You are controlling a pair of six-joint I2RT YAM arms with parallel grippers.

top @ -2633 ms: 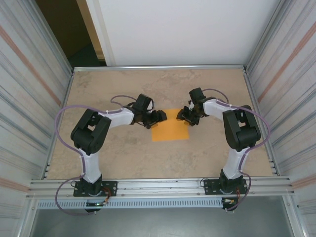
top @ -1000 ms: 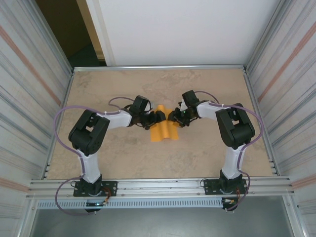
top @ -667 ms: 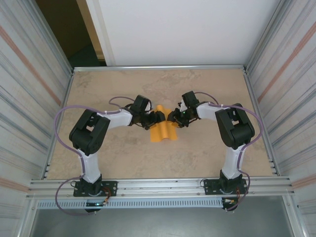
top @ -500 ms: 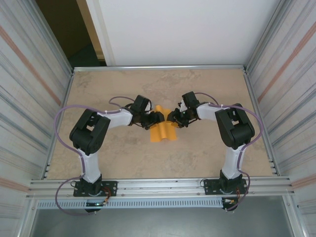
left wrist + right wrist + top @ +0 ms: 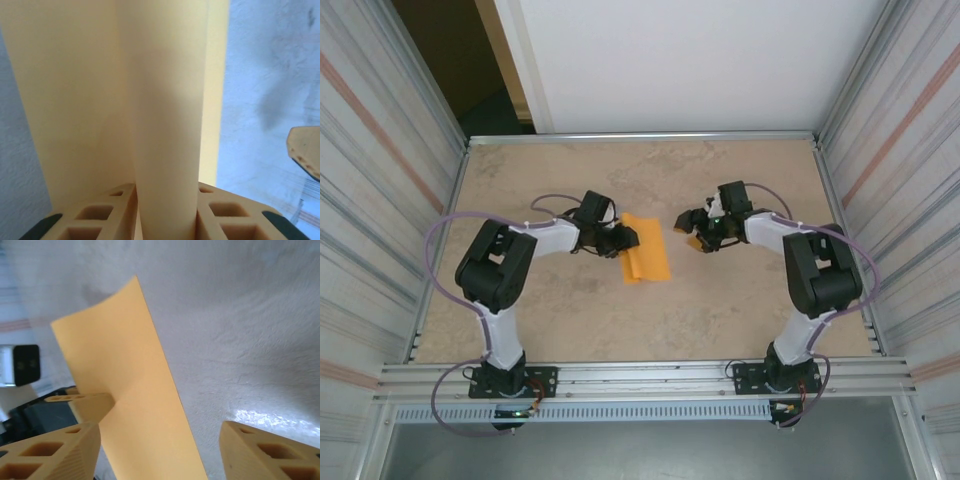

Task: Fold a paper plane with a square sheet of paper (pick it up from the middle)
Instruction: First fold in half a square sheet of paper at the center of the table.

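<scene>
Near the centre of the top view I saw my left gripper (image 5: 626,240) pinching the doubled-over square sheet of paper (image 5: 648,262). My right gripper (image 5: 685,230) stood open, apart, to its right.

Top view: bright, even, diffuse light from overhead, with only faint soft shadows under the arms on the table (image 5: 740,300). White far wall (image 5: 690,60) almost clipped; doorway (image 5: 450,60) at far left dark. Side walls lean outward, wide-angle distortion. Left wrist view: square sheet of paper (image 5: 100,100) too close, soft, washed to pale yellow; table tinted blue with a smudgy shadow at right. Right wrist view: sheet saturated with sharp edges, glare patch on the table at near right, left edge overexposed and blurry.
</scene>
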